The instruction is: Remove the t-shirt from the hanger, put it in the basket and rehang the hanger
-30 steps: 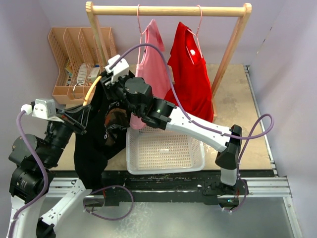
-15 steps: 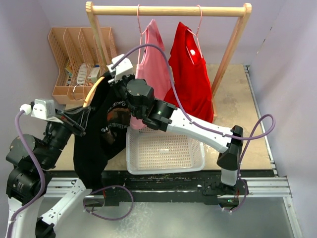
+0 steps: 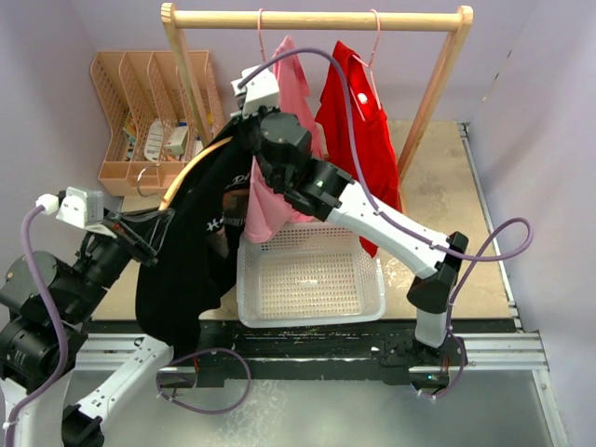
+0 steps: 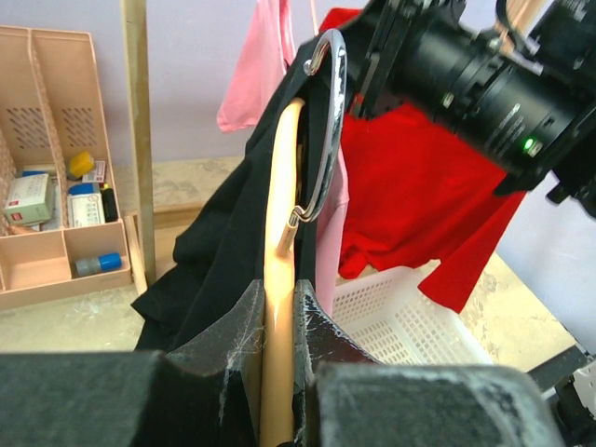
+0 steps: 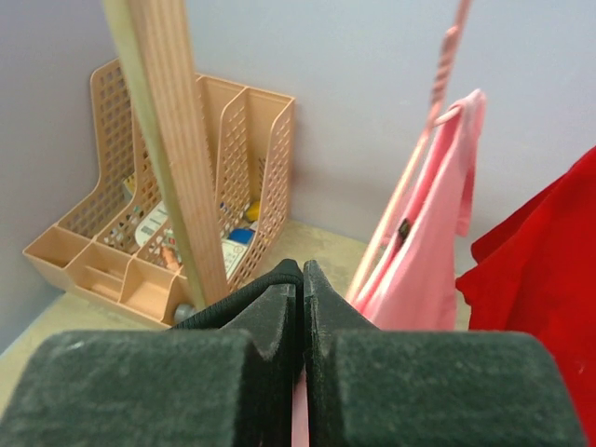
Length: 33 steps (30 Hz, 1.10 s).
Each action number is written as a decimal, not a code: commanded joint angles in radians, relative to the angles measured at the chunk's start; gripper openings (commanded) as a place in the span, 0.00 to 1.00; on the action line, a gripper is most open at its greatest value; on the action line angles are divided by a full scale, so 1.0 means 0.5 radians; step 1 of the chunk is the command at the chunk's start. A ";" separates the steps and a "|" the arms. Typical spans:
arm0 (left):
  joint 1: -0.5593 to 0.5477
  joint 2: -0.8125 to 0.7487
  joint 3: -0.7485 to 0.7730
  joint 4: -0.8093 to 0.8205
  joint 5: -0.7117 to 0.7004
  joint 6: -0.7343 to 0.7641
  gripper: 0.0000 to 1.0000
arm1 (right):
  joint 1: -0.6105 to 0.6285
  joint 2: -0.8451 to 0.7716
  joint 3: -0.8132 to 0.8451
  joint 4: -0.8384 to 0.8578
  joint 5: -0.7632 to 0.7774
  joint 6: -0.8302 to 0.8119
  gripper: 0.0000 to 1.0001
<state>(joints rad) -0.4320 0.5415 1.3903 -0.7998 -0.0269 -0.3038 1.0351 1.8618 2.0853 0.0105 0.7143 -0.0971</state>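
Note:
A black t-shirt (image 3: 191, 265) hangs on a pale wooden hanger (image 4: 282, 223) with a metal hook (image 4: 326, 121). My left gripper (image 4: 277, 300) is shut on the hanger's wooden arm and holds it up at the table's left front (image 3: 154, 228). My right gripper (image 5: 301, 277) is shut on a fold of the black t-shirt's edge (image 5: 256, 287), which it holds high by the rack's left post (image 3: 237, 140). The cloth is stretched upward from the hanger (image 3: 186, 172) to those jaws. The rest of the shirt droops over the table's front edge.
A wooden rack (image 3: 317, 17) stands at the back with a pink shirt (image 3: 293, 93) and a red shirt (image 3: 358, 140) on hangers. A white basket (image 3: 312, 279) sits front centre. An orange organizer (image 3: 140, 102) fills the back left corner. The right arm presses against the pink shirt.
My right gripper closed on the black t-shirt and rose up and right toward the rack, stretching the cloth and pushing the pink shirt. The left gripper kept its hold on the hanger.

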 commanded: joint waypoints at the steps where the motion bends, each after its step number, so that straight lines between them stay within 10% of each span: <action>1: 0.013 -0.034 0.091 -0.174 0.061 -0.005 0.00 | -0.301 0.014 0.322 -0.081 0.266 0.007 0.00; 33: 0.014 -0.276 0.141 -0.072 -0.082 0.013 0.00 | -0.648 -0.073 -0.158 -0.560 -0.024 0.558 0.00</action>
<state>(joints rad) -0.4274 0.4728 1.3872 -0.8486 -0.0395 -0.3054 0.8745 1.8759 2.0449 -0.2882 0.4591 0.1902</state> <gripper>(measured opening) 0.149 0.012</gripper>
